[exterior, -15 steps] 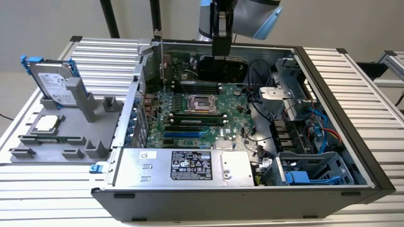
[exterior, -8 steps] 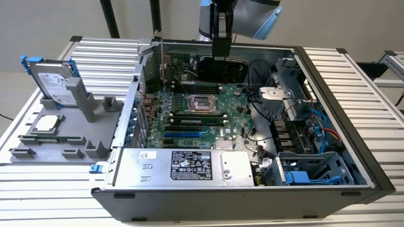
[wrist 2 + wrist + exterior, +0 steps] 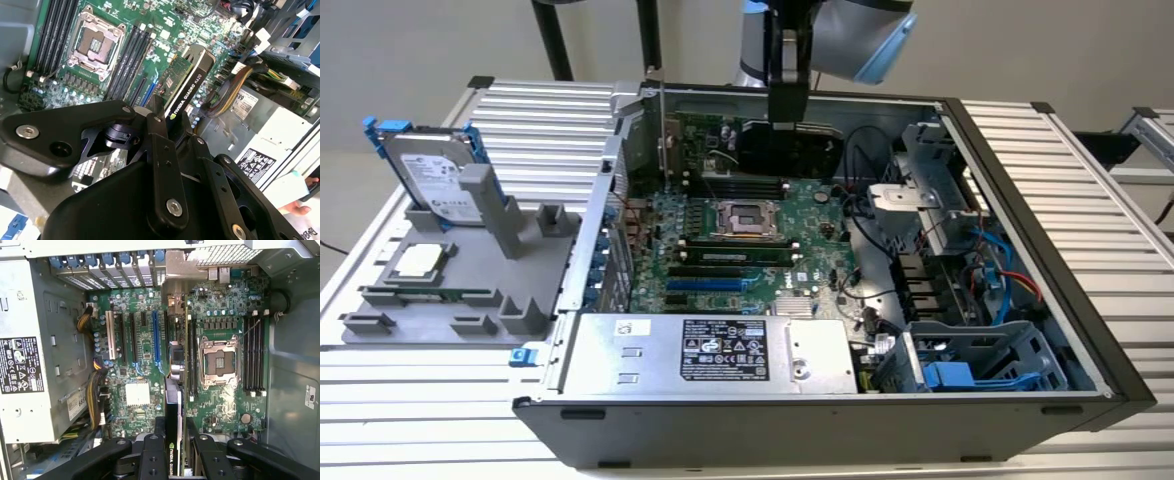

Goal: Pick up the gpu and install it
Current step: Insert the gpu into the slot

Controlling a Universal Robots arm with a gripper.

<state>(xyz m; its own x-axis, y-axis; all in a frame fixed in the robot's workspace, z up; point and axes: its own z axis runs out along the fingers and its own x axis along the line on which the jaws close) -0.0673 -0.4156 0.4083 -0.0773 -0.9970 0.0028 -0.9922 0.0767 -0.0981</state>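
Nearest to the lens in both wrist views are the black links of the tool [image 3: 172, 117] [image 3: 175, 432]. They are matte metal bars with round silver screws at the joints. The two fingers are closed to a narrow gap and clench the gpu [image 3: 192, 75] [image 3: 173, 402] between them.

The gpu is a flat rectangular card, held on its edge. One face is a green circuit board, and the other is a smooth black shroud with light print along the rim. In the exterior view the tool [image 3: 787, 125] hangs above the open computer case [image 3: 854, 430], and the gpu [image 3: 787, 152] is directly under it as a dark block.

Below the tool lies the green motherboard [image 3: 145, 355] with long black and blue slots. A square metal processor socket [image 3: 218, 362] is just beside the card. Whether the lower edge of the card touches the board, I cannot tell.

Farther from the tool sits the silver sheet-metal power supply [image 3: 720, 350]. Outside the case, well apart from the tool, a hard drive [image 3: 434, 175] with blue rails stands in a gray holder [image 3: 454, 290] on the ribbed metal table [image 3: 1067, 180].
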